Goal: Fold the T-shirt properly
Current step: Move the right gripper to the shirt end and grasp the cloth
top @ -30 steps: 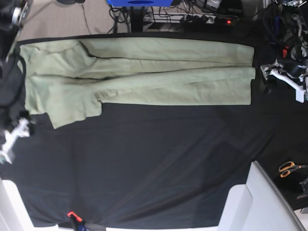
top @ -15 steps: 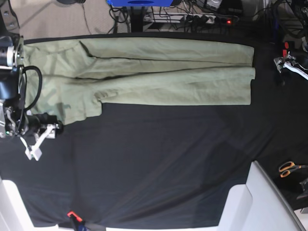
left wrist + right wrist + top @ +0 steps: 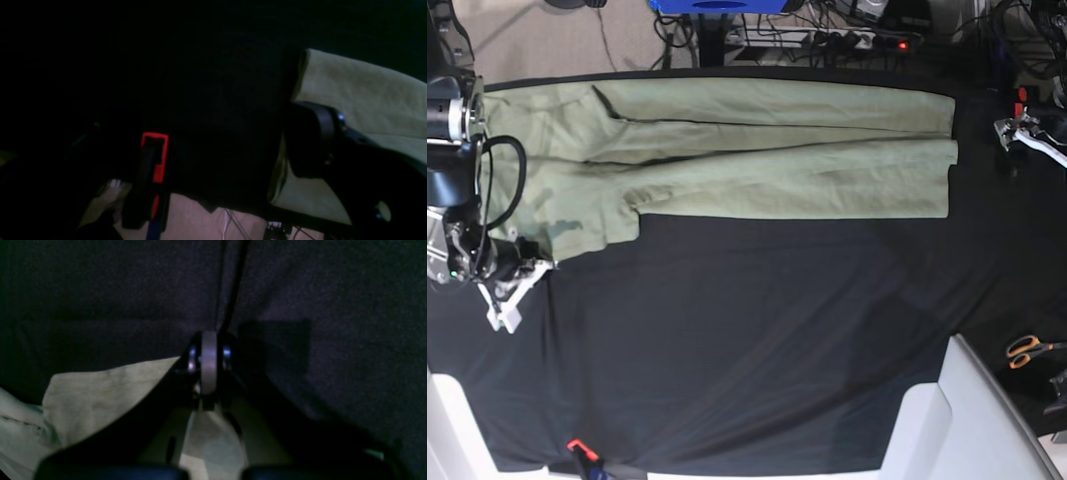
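Base view: your T-shirt [image 3: 757, 150] lies lengthwise-folded upper frame, crosswise fold pending; right gripper [image 3: 512, 300] shut on the sleeve corner lower-left, left gripper [image 3: 1032, 135] spread wide, empty.

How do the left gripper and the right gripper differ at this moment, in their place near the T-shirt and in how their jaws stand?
The right gripper sits by the sleeve corner of the T-shirt; the left gripper sits off the opposite, hem end. The right gripper has its jaws shut on the edge of the sleeve; the left gripper's jaws are spread open. Both are white-fingered, and the left one holds nothing.
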